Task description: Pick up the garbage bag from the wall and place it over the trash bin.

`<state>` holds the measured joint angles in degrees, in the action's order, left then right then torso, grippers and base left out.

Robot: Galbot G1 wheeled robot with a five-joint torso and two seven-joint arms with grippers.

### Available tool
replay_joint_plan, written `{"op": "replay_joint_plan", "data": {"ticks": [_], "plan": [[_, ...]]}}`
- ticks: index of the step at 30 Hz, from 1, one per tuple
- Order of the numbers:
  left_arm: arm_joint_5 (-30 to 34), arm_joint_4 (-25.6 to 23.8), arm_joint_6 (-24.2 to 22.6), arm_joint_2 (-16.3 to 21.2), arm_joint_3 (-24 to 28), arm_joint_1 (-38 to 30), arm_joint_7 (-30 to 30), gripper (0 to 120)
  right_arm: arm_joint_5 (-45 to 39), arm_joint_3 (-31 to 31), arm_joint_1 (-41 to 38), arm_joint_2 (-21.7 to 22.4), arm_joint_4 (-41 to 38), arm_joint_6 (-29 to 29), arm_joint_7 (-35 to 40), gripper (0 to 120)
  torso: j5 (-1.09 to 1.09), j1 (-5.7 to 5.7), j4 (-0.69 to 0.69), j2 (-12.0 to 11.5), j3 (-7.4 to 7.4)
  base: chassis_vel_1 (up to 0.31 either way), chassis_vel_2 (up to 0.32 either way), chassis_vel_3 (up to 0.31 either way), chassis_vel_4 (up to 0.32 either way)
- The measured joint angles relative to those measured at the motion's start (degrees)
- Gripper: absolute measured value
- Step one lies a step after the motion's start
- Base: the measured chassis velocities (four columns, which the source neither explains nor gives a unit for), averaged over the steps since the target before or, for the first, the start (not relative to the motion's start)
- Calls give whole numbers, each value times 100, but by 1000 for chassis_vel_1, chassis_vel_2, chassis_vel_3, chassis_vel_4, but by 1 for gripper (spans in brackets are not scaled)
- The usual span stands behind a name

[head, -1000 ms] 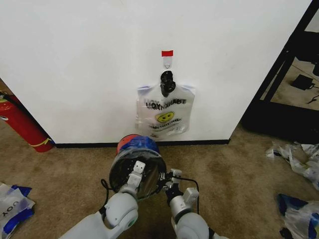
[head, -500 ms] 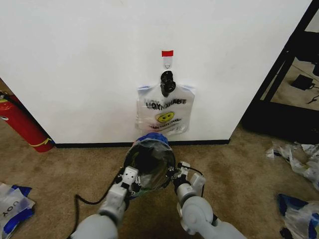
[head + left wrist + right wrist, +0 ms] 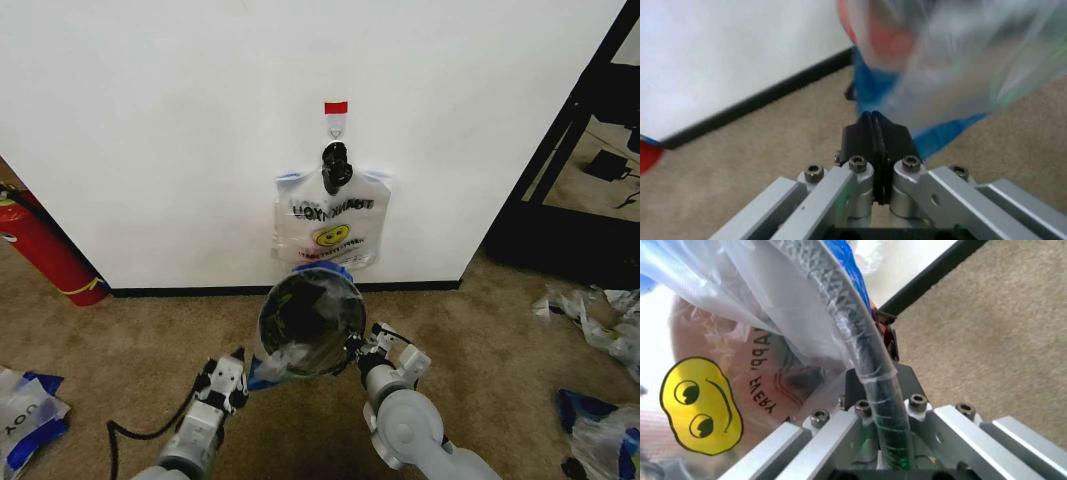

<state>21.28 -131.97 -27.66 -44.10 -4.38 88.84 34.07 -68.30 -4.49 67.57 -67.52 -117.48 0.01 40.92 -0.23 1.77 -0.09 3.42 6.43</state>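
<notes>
Draping over the trash bin (image 3: 310, 322) on the carpet below the wall (image 3: 150, 130), the garbage bag (image 3: 283, 358) now lines its rim. The left hand (image 3: 240, 357) has pulled back lower-left, fingers pressed together just short of the plastic. The right hand (image 3: 372, 343), beside the bin, pinches bag and rim.

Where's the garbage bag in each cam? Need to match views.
Head: garbage bag centre, stretched round, near the wall.
Left wrist: filmy sheet with blue edge, just past the fingertips.
Right wrist: smiley print, close up.
Shared landmark: black baseboard.
</notes>
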Motion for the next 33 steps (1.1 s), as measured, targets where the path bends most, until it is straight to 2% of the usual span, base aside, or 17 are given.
{"op": "replay_joint_plan", "data": {"ticks": [4, 13, 30, 33], "plan": [[317, 340, -12, -136, 97, -340, -131, 0, -41, -24, 77, 8, -193, 6, -17, 0, 1, 0, -1, 0, 0, 0, 0, 0, 0], [297, 819, -20, -387, 120, -505, -168, 0, -129, -195, 76, -5, -403, -27, -22, 0, 2, 0, 0, 0, 0, 0, 0, 0, 0], [228, 1076, 177, -595, -138, -704, -139, 0, -165, -264, 289, -24, -577, -139, 191, 0, 2, 0, -1, -2, 0, 0, 0, 0, 0], [186, 993, -71, -543, -129, -480, -111, 0, -162, -213, 245, -40, -568, -130, 214, 0, 1, 0, 0, -2, 0, 0, 0, 0, 0]]}}
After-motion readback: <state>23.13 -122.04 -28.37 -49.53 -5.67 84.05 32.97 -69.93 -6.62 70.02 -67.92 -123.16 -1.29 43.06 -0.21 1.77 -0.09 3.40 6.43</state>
